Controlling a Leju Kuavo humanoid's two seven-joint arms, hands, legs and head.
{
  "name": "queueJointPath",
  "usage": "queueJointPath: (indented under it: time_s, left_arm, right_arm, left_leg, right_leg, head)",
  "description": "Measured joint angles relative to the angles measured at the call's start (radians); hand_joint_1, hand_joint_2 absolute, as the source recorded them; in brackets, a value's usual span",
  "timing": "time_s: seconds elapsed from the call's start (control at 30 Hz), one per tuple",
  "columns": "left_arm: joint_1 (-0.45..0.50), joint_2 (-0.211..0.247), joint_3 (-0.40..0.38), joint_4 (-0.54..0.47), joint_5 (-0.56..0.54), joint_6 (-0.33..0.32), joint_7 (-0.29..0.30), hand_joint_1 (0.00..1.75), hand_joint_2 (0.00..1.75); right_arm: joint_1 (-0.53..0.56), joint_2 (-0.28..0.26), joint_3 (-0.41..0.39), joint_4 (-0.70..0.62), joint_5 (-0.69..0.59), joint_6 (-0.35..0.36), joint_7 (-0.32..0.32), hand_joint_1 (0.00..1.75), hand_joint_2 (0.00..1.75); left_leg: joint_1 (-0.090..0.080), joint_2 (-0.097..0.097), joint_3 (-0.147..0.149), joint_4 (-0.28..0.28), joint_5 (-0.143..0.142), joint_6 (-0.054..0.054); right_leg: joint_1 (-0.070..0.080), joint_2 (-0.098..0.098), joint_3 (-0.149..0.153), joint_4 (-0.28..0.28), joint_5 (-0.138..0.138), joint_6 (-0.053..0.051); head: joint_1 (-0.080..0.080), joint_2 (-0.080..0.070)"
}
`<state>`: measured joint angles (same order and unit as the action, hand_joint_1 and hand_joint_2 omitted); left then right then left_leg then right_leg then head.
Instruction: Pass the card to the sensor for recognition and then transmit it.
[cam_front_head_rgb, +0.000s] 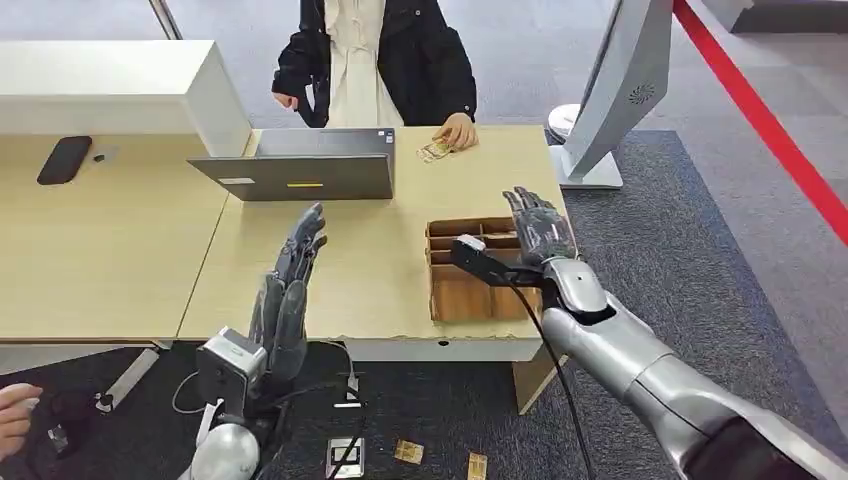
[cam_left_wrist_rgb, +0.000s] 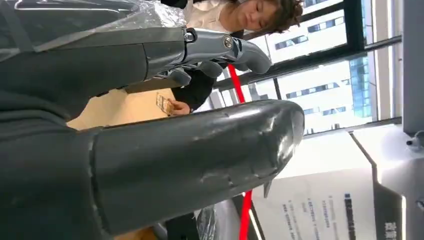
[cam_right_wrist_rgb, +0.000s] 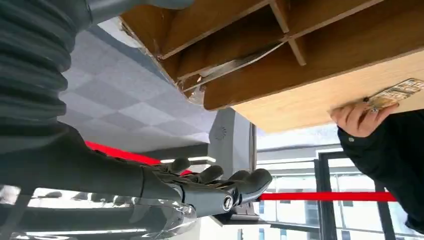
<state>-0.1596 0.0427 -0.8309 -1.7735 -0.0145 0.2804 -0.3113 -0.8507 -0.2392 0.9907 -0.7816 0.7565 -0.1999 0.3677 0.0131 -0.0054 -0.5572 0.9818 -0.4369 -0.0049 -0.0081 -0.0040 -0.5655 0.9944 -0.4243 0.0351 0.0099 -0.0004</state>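
Note:
A gold patterned card (cam_front_head_rgb: 434, 151) lies on the far edge of the wooden table (cam_front_head_rgb: 120, 250), under the fingertips of a person's hand (cam_front_head_rgb: 459, 131). The same card (cam_right_wrist_rgb: 397, 93) and the card (cam_left_wrist_rgb: 164, 103) appear in both wrist views. My left hand (cam_front_head_rgb: 286, 296) hovers upright over the table's near edge, fingers straight and apart, holding nothing. My right hand (cam_front_head_rgb: 541, 228) is raised over the right side of a partitioned cardboard box (cam_front_head_rgb: 470, 292), fingers spread, empty. A white slanted sensor stand (cam_front_head_rgb: 612, 90) rises at the table's far right corner.
An open grey laptop (cam_front_head_rgb: 305, 167) sits mid-table at the back. A white box (cam_front_head_rgb: 110, 90) and a black phone (cam_front_head_rgb: 64, 159) lie far left. A person in a dark jacket (cam_front_head_rgb: 375, 60) sits opposite. Cards (cam_front_head_rgb: 408, 452) lie on the floor. A red barrier belt hangs above the carpet.

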Motion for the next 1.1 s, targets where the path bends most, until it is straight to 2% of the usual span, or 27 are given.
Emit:
queueJointPath:
  time_s: [0.3, 0.8, 0.97, 1.1]
  left_arm:
    - [0.008, 0.000, 0.002, 0.000, -0.002, 0.000, -0.005, 0.00, 0.00]
    - [0.014, -0.002, 0.009, 0.000, -0.004, 0.027, -0.023, 0.00, 0.00]
    - [0.013, -0.002, 0.010, 0.000, 0.003, 0.016, -0.023, 0.00, 0.00]
    - [0.008, -0.002, 0.010, 0.001, 0.013, -0.002, -0.029, 0.00, 0.00]
  right_arm:
    - [-0.002, 0.023, 0.003, 0.031, 0.000, -0.017, -0.007, 0.00, 1.75]
    - [-0.060, 0.100, 0.040, 0.106, -0.016, -0.035, -0.073, 0.00, 1.75]
    - [-0.069, 0.108, 0.051, 0.127, -0.023, -0.037, -0.068, 0.00, 1.75]
    - [-0.069, 0.101, 0.059, 0.135, -0.033, -0.019, -0.036, 0.00, 1.75]
  left_leg:
    - [0.000, 0.000, 0.000, 0.000, 0.000, 0.000]
    - [0.000, 0.000, 0.000, 0.000, 0.000, 0.000]
    - [0.000, 0.000, 0.000, 0.000, 0.000, 0.000]
    - [0.000, 0.000, 0.000, 0.000, 0.000, 0.000]
  right_leg:
    - [0.000, 0.000, 0.000, 0.000, 0.000, 0.000]
    - [0.000, 0.000, 0.000, 0.000, 0.000, 0.000]
    - [0.000, 0.000, 0.000, 0.000, 0.000, 0.000]
    - [0.000, 0.000, 0.000, 0.000, 0.000, 0.000]
  head:
    - [0.000, 0.000]
    - [0.000, 0.000]
    - [0.000, 0.000]
    - [0.000, 0.000]
